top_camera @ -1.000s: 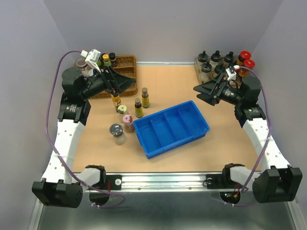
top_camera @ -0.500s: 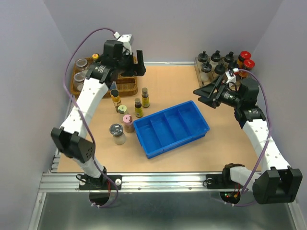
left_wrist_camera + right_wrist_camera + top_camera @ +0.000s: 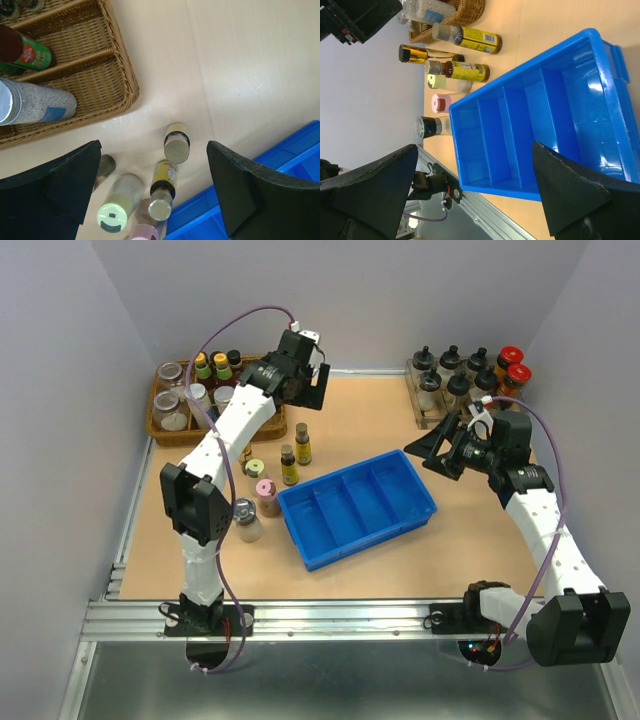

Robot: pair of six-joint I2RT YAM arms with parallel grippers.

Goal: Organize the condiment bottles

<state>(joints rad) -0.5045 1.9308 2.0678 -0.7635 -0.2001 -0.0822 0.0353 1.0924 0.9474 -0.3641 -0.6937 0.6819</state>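
**Q:** How will you grab those condiment bottles [image 3: 256, 469]?

**Me:** Mid-body, I reckon: small, light, slick, tippy. They stand on the bench [image 3: 440, 560] left of the blue tray [image 3: 372, 540], squat jars [image 3: 243, 510] nearer, slim amber ones [image 3: 289, 462] behind. Both my jaws gape, empty.

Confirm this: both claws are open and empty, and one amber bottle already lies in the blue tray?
No. The right wrist view shows the blue tray empty; all three amber bottles stand on the table beside it. The left claw and right claw are indeed open and empty.
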